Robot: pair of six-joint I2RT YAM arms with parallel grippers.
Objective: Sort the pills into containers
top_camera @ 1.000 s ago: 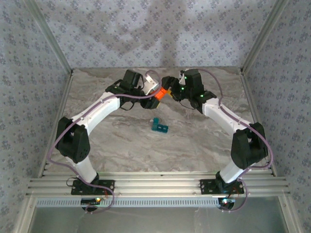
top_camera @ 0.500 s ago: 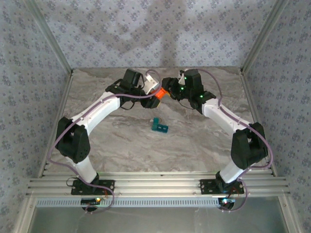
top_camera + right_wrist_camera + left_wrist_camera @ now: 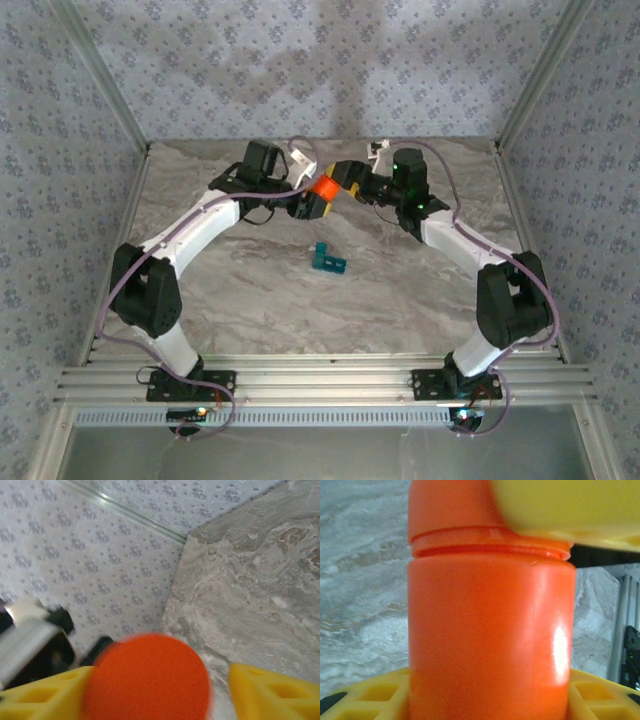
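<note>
Step in hand: opening of the supply bottle, judged from the two-handed hold.

Top external view. The left hand [image 3: 312, 203] and the right hand [image 3: 347, 180] meet over the far middle of the grey marbled table [image 3: 250, 300]. An orange cylindrical plastic bottle [image 3: 324, 187] sits between them. The teal rectangular plastic pill box [image 3: 328, 260] lies on the table nearer the arm bases, well apart from both hands.

Left wrist view. The left hand is clenched on the bottle body [image 3: 490, 630], with yellow fingers [image 3: 365, 700] at either side of its lower end. The seam under the orange cap [image 3: 450, 505] is visible. A yellow finger of the right hand [image 3: 555, 505] lies against the cap.

Right wrist view. The cap [image 3: 150, 675] faces the camera end-on and is blurred. One yellow finger [image 3: 45, 692] reaches its edge. The other [image 3: 272, 692] stands apart, with table showing in the gap. The right hand is therefore released, its jaws wider than the cap.

Next move, as a judgement: close the right hand squarely on the cap and turn it about the bottle axis while the left hand holds firm. The pills are presumed to be inside. Carrying them to the pill box comes later.

Surface and room. The table is smooth veined stone pattern. Walls [image 3: 330, 70] carry a small repeating floral print. Aluminium posts [image 3: 100, 80] frame the corners, and slotted rails [image 3: 320, 385] run along the near edge.
</note>
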